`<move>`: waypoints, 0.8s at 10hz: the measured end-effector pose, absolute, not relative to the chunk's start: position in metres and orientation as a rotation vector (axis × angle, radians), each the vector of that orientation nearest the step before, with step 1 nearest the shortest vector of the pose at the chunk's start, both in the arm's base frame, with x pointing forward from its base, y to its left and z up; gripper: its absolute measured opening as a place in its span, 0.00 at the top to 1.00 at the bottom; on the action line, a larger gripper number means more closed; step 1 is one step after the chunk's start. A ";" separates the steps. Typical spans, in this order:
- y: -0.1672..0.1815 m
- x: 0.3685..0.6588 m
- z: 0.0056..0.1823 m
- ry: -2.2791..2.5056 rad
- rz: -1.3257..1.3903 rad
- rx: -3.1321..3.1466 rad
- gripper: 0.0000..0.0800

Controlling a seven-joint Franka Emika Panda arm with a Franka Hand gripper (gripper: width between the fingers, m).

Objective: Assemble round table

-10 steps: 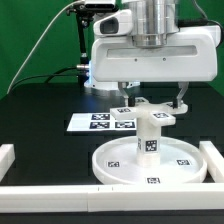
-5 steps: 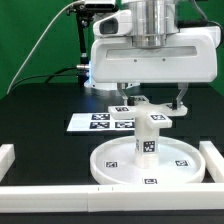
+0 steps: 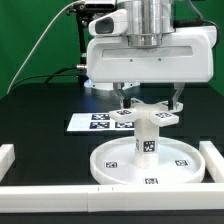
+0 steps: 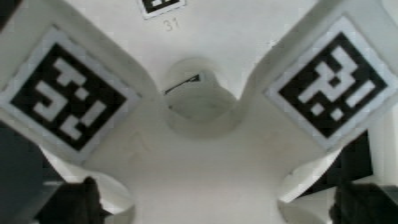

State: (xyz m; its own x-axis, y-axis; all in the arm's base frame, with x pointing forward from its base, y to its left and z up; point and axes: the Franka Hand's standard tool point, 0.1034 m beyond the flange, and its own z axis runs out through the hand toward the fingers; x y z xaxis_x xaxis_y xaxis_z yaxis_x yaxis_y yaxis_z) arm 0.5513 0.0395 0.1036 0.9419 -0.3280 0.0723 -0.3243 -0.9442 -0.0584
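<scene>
The large rimmed round disc (image 3: pixel 110 170) lies at the front of the black table. The short cylinder leg (image 3: pixel 148 138) stands upright at its centre. The small cross-shaped foot piece (image 3: pixel 150 112) sits on top of the leg. My gripper (image 3: pixel 151 100) hangs straight above, one finger on either side of the foot piece, open around it. In the wrist view the foot piece (image 4: pixel 199 150) fills the frame, showing two tagged arms and the leg below between them. My gripper (image 4: pixel 214 205) has its dark fingertips (image 4: pixel 71 203) open beside it.
The marker board (image 3: pixel 95 122) lies flat behind the disc. White border walls run along the exterior view's left (image 3: pixel 8 155), the front (image 3: pixel 100 205) and the right (image 3: pixel 215 160). A green backdrop and cables stand at the back.
My gripper has moved very slightly sideways, and the foot piece looks turned a little on top of the leg. The disc and leg have shifted very slightly left.
</scene>
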 end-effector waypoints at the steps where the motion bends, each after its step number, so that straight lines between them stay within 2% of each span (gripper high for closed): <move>1: 0.042 0.548 0.099 0.506 -0.119 -3.055 0.19; 4: 0.041 0.548 0.098 0.507 -0.117 -3.056 0.19; 5: 0.041 0.548 0.098 0.507 -0.117 -3.057 0.34; 6: 0.040 0.548 0.098 0.509 -0.118 -3.057 0.45; 8: 0.040 0.548 0.098 0.532 -0.117 -3.052 0.45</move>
State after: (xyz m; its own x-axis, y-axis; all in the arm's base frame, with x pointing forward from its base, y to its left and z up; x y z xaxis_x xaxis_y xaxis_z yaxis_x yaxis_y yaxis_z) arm 0.5485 0.0402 0.0980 0.9383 -0.3394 0.0673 -0.3362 -0.9402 -0.0537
